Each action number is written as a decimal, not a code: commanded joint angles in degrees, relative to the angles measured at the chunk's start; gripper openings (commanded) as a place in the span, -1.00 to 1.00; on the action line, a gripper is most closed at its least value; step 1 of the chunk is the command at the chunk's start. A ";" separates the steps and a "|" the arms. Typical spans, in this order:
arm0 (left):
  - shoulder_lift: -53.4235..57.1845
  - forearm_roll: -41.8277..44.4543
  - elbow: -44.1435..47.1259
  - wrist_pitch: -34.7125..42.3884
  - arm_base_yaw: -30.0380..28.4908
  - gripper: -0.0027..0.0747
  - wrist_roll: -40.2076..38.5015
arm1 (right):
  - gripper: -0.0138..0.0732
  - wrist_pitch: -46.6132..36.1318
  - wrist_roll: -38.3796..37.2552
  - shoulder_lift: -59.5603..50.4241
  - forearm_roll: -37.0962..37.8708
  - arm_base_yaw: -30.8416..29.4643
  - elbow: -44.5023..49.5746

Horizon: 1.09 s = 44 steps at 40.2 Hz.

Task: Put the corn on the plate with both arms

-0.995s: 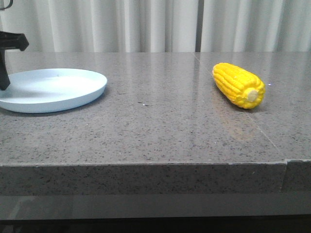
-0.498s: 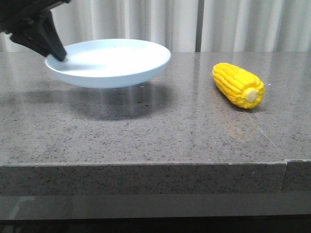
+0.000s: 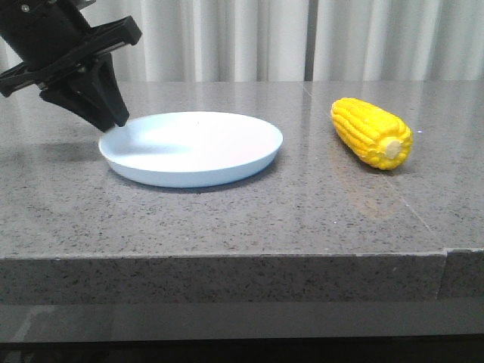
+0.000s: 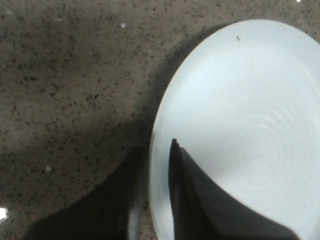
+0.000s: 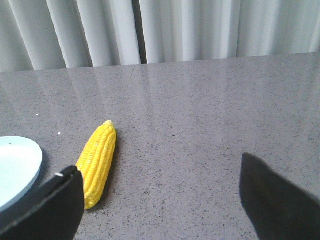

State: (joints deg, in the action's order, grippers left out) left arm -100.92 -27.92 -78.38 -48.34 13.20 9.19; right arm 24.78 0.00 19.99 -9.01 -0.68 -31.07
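Note:
The pale blue-white plate (image 3: 193, 147) sits low on the grey table, left of centre, and looks to be resting on it. My left gripper (image 3: 113, 121) is opening to let go of its left rim. In the left wrist view one finger lies inside the plate (image 4: 250, 115) and the other outside the rim, with the left gripper (image 4: 156, 148) letting go of the edge. The yellow corn (image 3: 372, 132) lies on the table to the right, stub end toward the front and apart from the plate. In the right wrist view the right gripper (image 5: 157, 165) is open and empty, and the corn (image 5: 97, 162) lies beside its left finger.
The grey speckled stone table (image 3: 242, 219) has its front edge near the camera. White curtains (image 3: 249, 38) hang behind it. A bare strip of table lies between the plate and the corn. The plate's edge (image 5: 17, 165) shows in the right wrist view.
The left gripper lifted the plate from the far left, carried it right, and lowered it to the table nearer the centre. The corn has not moved.

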 commanded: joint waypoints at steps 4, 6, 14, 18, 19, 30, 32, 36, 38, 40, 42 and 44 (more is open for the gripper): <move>4.61 0.95 -2.85 2.54 -0.97 -0.25 -0.48 | 0.82 -4.22 0.65 0.75 -0.46 -0.27 -1.99; 6.31 2.52 -2.85 2.68 -1.92 -0.28 -0.48 | 0.82 -4.22 0.65 0.75 -0.46 -0.27 -1.99; 13.79 9.33 -2.06 -0.68 -6.98 -0.67 -0.61 | 0.82 -4.22 0.65 0.75 -0.46 -0.27 -1.99; 18.73 12.41 1.57 1.28 -8.92 -0.99 -0.72 | 0.82 -4.22 0.65 0.75 -0.46 -0.27 -1.99; 19.89 12.81 2.69 2.14 -9.20 -0.98 -0.72 | 0.82 -4.22 0.65 0.75 -0.46 -0.27 -1.99; 37.45 19.44 20.55 12.02 -10.04 -0.98 -3.59 | 0.82 -4.22 0.65 0.75 -0.46 -0.27 -1.99; 41.02 19.66 23.82 14.30 -10.04 -0.98 -3.59 | 0.82 -4.22 0.65 0.75 -0.46 -0.27 -1.99; 49.34 19.70 30.90 20.68 -9.09 -0.98 -1.84 | 0.82 -4.22 0.65 0.75 -0.46 -0.27 -1.99; 53.76 20.54 34.20 23.37 -8.36 -0.98 -1.84 | 0.82 -4.22 0.65 0.75 -0.46 -0.27 -1.99; 58.33 21.39 37.12 25.44 -7.73 -0.98 -1.84 | 0.82 -4.22 0.65 0.75 -0.46 -0.27 -1.99; 62.88 21.82 39.65 26.55 -7.26 -0.98 -1.84 | 0.82 -4.22 0.65 0.75 -0.46 -0.27 -1.99; 67.29 22.09 41.97 27.60 -7.02 -0.98 -1.84 | 0.82 -4.22 0.65 0.75 -0.46 -0.27 -1.99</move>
State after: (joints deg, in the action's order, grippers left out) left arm -40.11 -6.35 -38.27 -27.66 5.46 7.29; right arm 24.89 0.00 19.99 -9.11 -0.68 -31.07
